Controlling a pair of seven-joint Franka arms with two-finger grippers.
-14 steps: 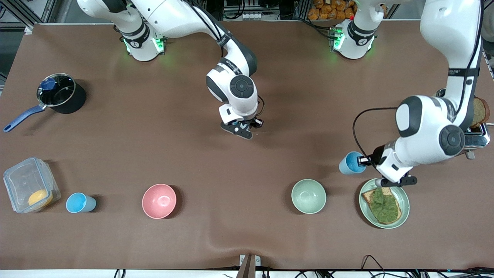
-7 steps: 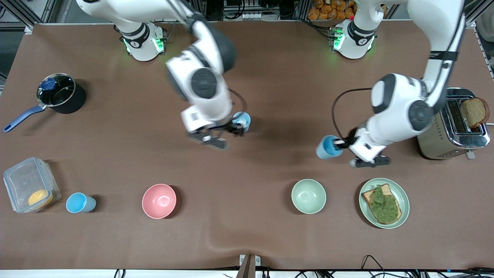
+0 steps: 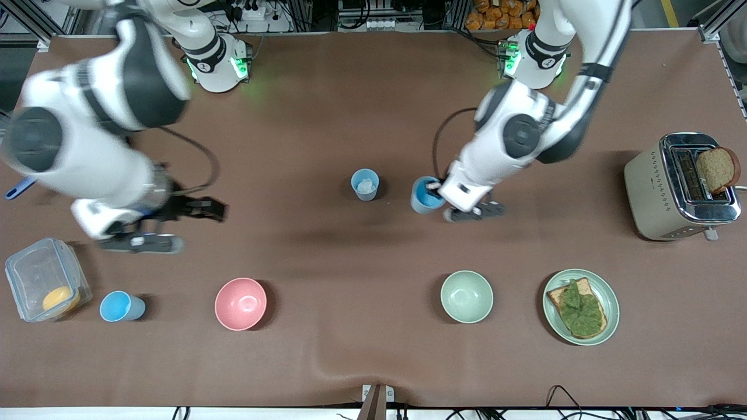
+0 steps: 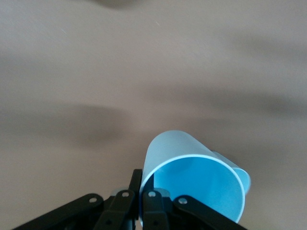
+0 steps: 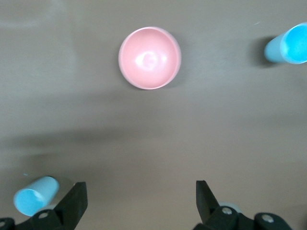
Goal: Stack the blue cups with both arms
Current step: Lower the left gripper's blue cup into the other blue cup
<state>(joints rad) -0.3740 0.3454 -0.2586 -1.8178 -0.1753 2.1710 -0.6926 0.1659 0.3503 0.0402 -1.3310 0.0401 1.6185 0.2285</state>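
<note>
One blue cup stands upright alone at the table's middle; it also shows as the blue cup in the right wrist view. My left gripper is shut on the rim of a second blue cup, tilted over bare table just beside the first. In the left wrist view this cup has one finger of the left gripper inside its wall and one outside. A third blue cup stands by the plastic box. My right gripper hangs open and empty over bare table toward the right arm's end.
A pink bowl and a pale green bowl sit nearer the front camera. A clear box holds something orange. A plate carries toast. A toaster stands at the left arm's end.
The right gripper opened, left its cup standing at the middle and swung toward the right arm's end. The left arm carried its cup from by the plate to beside that cup.
</note>
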